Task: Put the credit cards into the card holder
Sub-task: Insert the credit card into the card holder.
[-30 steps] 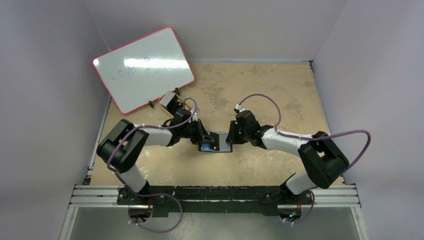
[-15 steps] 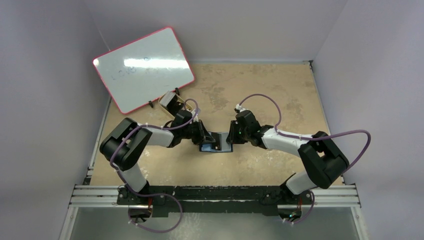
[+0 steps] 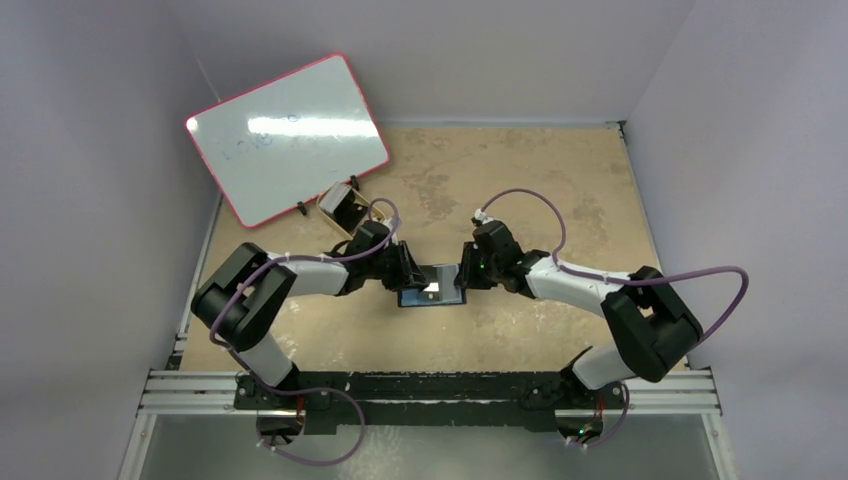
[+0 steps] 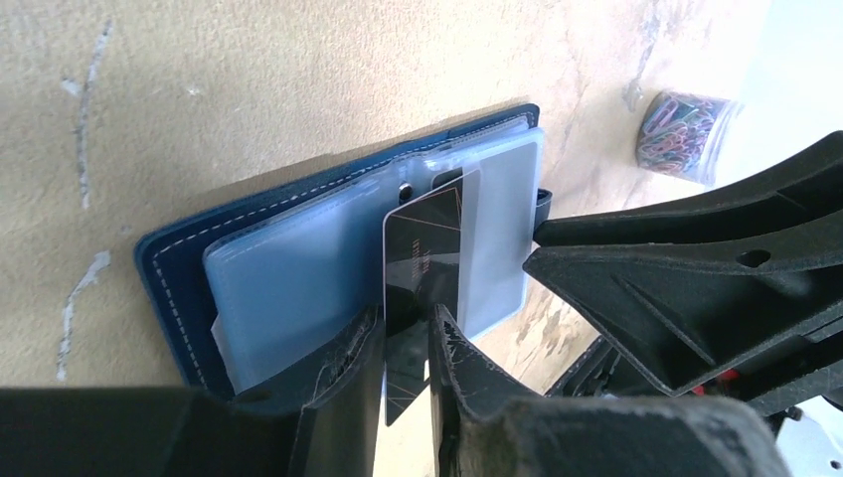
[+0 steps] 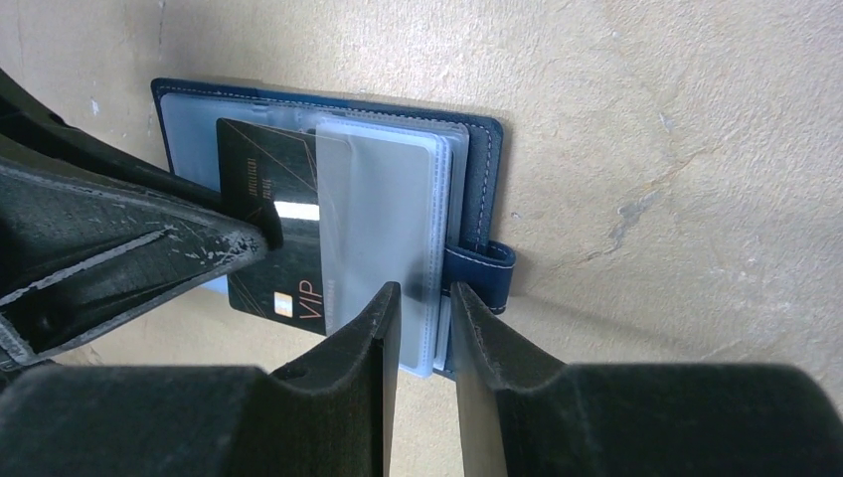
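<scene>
Both arms fold inward, elbows out, over the open card holder [image 3: 445,297] mid-bench [image 3: 560,190].
Left arm [image 3: 300,275] meets the holder at its 9 o'clock, right arm [image 3: 570,280] at 3 o'clock. The right tool [image 5: 424,290] pinches the clear sleeves' edge. The left tool [image 4: 406,323] is narrow around a dark credit card [image 4: 422,238] half inside a sleeve; I cannot tell if it grips.

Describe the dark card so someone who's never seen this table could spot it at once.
At the middle of the tan table, between the two arms, lies an open navy card holder. The card lies across its clear sleeves, one end under a sleeve, the other at the left gripper. It alone is black and opaque, with gold lines and VIP lettering.
</scene>
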Motion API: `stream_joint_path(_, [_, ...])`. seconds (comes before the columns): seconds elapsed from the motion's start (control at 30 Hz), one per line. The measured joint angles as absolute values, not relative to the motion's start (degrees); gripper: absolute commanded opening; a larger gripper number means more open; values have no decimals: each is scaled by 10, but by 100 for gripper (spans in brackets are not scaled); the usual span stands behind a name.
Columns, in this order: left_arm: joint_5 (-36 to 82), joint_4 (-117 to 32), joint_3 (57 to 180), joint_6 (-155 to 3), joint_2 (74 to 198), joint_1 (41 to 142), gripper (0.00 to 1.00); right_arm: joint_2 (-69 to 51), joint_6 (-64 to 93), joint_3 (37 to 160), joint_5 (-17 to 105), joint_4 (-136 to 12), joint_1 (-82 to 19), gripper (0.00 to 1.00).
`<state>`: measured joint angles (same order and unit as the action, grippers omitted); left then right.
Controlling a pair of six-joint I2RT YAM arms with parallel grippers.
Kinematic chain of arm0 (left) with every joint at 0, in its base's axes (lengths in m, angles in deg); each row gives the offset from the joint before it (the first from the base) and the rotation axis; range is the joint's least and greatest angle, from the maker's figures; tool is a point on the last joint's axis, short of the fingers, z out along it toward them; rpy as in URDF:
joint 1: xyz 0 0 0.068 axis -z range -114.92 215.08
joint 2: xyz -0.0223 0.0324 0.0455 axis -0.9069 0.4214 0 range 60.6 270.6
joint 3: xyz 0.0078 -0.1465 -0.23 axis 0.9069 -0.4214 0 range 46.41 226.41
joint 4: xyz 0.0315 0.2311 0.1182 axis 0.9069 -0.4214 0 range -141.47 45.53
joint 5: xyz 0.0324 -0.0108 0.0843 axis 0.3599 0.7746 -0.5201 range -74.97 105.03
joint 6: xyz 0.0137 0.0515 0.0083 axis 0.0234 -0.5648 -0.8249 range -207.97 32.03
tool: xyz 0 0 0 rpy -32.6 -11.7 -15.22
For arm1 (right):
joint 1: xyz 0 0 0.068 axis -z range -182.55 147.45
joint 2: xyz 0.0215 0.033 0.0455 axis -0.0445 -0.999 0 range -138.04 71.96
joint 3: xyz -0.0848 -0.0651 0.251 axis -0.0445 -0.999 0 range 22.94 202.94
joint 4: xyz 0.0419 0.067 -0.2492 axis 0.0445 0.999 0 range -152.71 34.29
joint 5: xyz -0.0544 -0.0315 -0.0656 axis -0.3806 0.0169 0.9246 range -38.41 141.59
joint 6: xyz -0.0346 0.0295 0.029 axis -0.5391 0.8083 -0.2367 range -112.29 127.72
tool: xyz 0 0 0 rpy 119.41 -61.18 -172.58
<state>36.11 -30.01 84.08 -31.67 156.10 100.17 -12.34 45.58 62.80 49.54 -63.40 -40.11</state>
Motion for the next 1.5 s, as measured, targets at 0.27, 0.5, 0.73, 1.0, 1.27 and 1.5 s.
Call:
stream_joint_path(0.27, [341,-326,846,-330,1553,1008,12,-122,458,628,495,-626,-401,28])
stream_joint_path(0.5, [338,-329,852,-330,1553,1015,0,-121,459,623,497,-631,-401,27])
stream_joint_path(0.73, [322,-318,855,-320,1553,1028,0,-121,464,608,495,-641,-401,24])
stream_joint_path(1.0, [305,-299,848,-304,1554,1035,0,-120,467,604,493,-648,-400,18])
stream_joint_path(1.27, [288,-259,832,-284,1554,1046,4,-120,473,598,490,-662,-400,18])
stream_joint_path(1.5, [273,-263,831,-275,1555,1050,20,-116,476,596,476,-660,-398,19])
